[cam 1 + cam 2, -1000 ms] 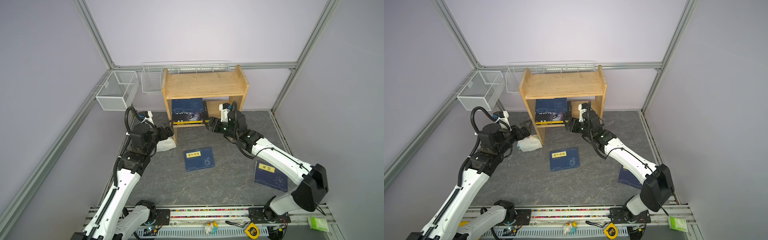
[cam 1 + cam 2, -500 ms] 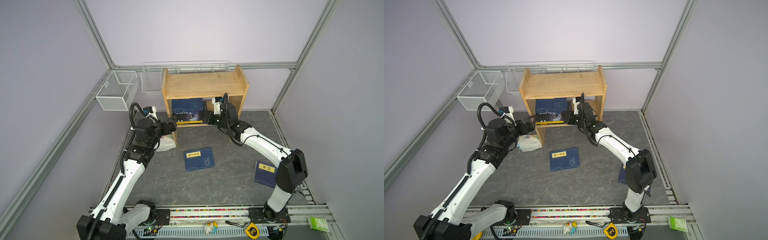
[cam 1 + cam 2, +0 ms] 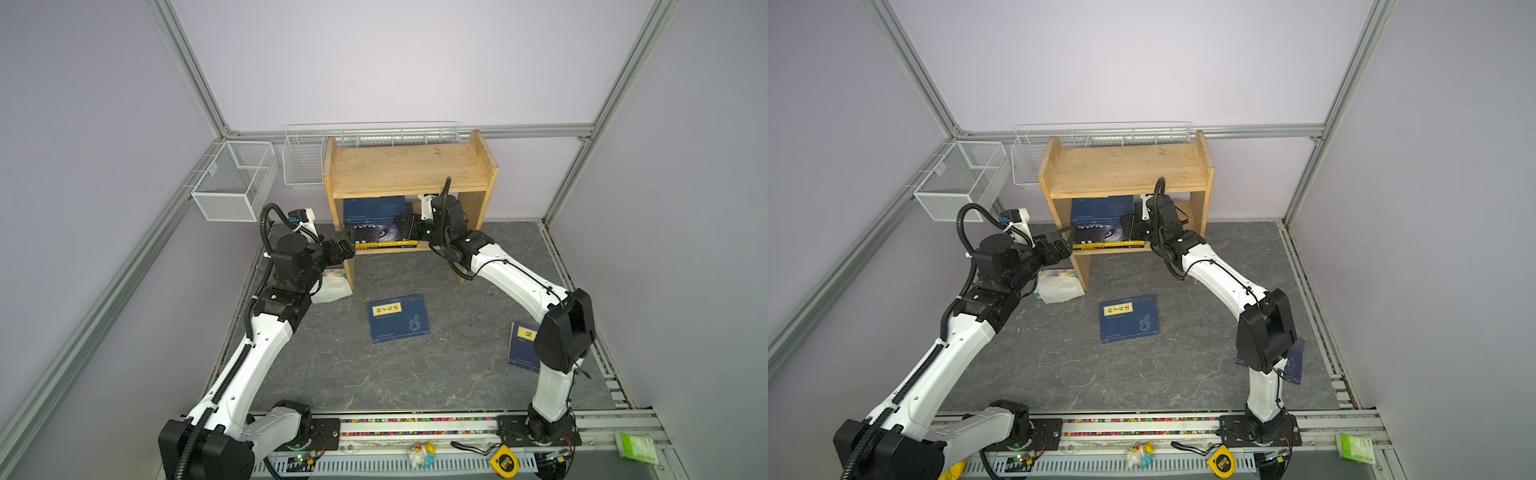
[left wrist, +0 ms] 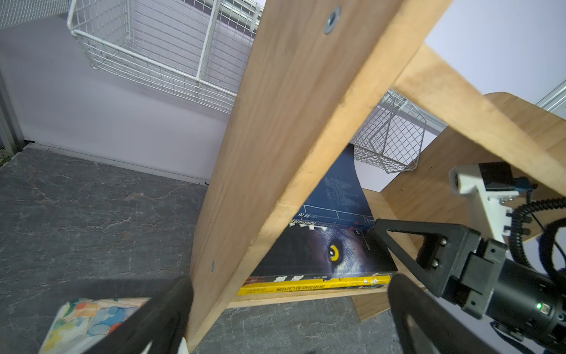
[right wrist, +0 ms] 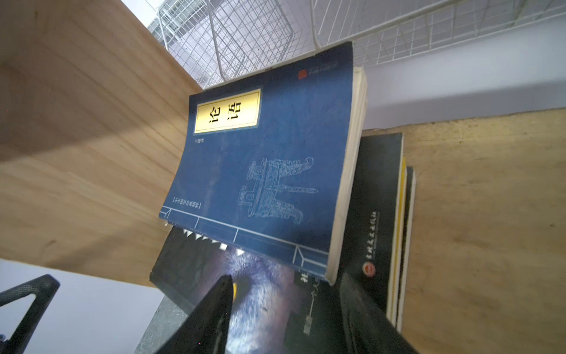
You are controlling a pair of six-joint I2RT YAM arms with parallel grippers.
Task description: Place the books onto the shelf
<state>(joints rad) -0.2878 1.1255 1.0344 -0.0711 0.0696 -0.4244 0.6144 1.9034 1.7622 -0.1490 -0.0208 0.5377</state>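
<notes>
Navy book (image 5: 263, 171) leans on the flat stack (image 5: 376, 214) inside the shelf (image 3: 409, 170), its lower corner between the right claw's (image 5: 284, 277) parted jaws; the left claw (image 3: 349, 243) gapes, farther off.

Navy book (image 3: 521, 349) partly behind right arm (image 3: 565, 332)

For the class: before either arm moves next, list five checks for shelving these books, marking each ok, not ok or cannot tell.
1. Left hand open: ok; it straddles the shelf side panel.
2. Right hand jaws apart: ok.
3. Leaning navy book upright: not ok, tilted and bowed.
4. All books shelved: not ok; centre navy book and right navy book lie on the table.
5. Floral packet clear of the shelf: cannot tell.
</notes>
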